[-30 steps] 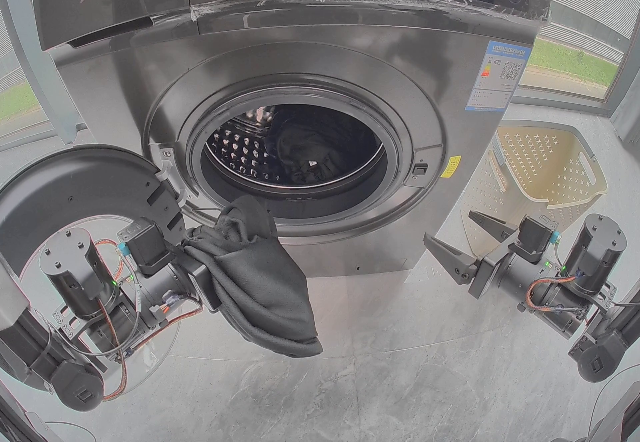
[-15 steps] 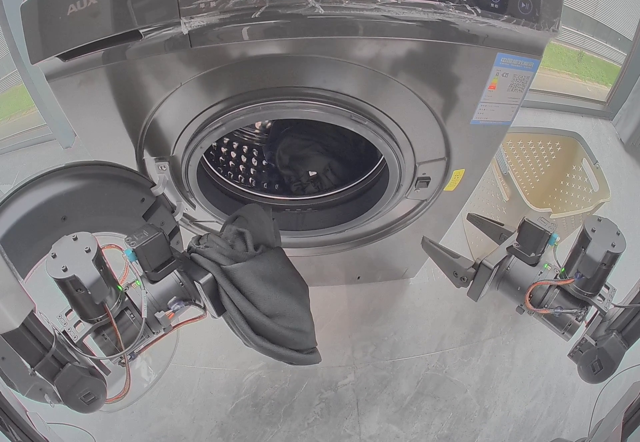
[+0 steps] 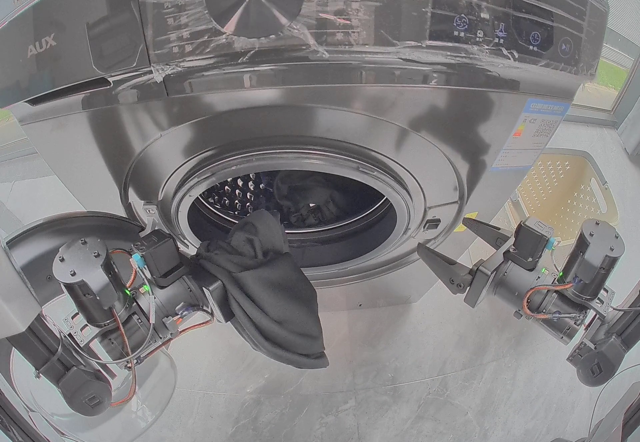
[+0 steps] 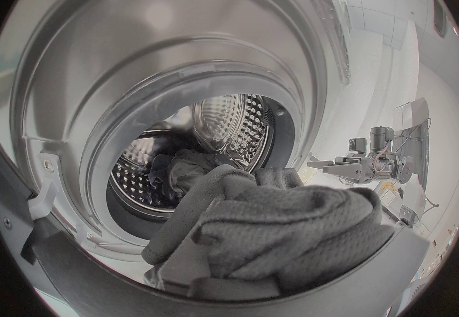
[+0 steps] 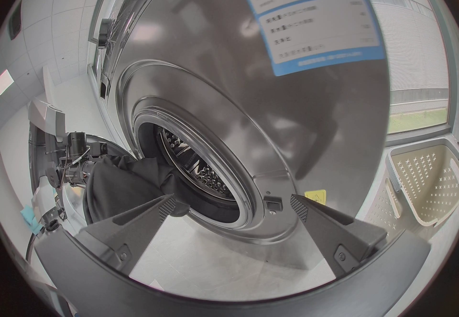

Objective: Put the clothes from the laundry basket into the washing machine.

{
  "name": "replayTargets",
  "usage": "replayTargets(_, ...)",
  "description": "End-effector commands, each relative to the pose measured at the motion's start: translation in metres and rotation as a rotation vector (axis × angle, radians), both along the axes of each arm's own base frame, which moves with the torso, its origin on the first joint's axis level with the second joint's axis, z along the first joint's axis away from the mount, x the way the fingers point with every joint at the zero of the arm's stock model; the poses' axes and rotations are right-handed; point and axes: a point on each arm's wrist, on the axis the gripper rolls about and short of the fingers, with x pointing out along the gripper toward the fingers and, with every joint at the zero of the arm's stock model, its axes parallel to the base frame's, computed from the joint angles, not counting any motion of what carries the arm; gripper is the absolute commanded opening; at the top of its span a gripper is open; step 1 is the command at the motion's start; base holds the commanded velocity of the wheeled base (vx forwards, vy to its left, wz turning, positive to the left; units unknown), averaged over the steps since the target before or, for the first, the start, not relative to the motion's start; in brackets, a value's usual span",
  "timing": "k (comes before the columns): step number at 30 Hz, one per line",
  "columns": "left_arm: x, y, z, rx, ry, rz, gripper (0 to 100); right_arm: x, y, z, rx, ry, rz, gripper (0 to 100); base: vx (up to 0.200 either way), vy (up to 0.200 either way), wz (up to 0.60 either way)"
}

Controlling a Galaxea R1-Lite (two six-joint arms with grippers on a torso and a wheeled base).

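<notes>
The washing machine's round mouth (image 3: 293,210) stands open, with dark clothes (image 3: 307,197) lying in the drum (image 4: 229,122). My left gripper (image 3: 217,277) is shut on a dark grey garment (image 3: 267,290) at the lower left of the mouth. The top of the garment reaches over the lower rim, and the rest hangs down toward the floor. In the left wrist view the garment (image 4: 287,232) is bunched over the fingers. My right gripper (image 3: 443,237) stands open and holds nothing, to the right of the mouth and in front of the laundry basket (image 3: 567,190).
The machine's door (image 3: 40,243) hangs open at the left, behind my left arm. The cream basket (image 5: 425,179) leans beside the machine's right side. Grey floor (image 3: 400,383) lies free in front of the machine.
The head camera has moved in toward the machine. My left gripper with the garment sits slightly nearer the mouth, the cloth now overlapping its lower rim. The right gripper keeps its pose.
</notes>
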Motion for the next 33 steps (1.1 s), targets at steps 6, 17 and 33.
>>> replayTargets(6, -0.007, -0.02, -0.003, 0.004, 0.005, -0.077, 0, -0.003, 0.004, 0.0, 0.0, 0.001, 0.021, 100, 0.0, 0.0, 0.0)
replayTargets(17, 0.02, -0.052, -0.029, 0.039, 0.048, -0.067, 0, -0.026, 0.01, -0.014, -0.043, 0.056, 0.095, 100, 0.0, 0.0, 0.0)
replayTargets(33, 0.086, -0.08, -0.039, -0.003, -0.028, -0.005, 0, -0.033, 0.007, -0.016, -0.055, 0.071, 0.102, 100, 0.0, 0.0, 0.0)
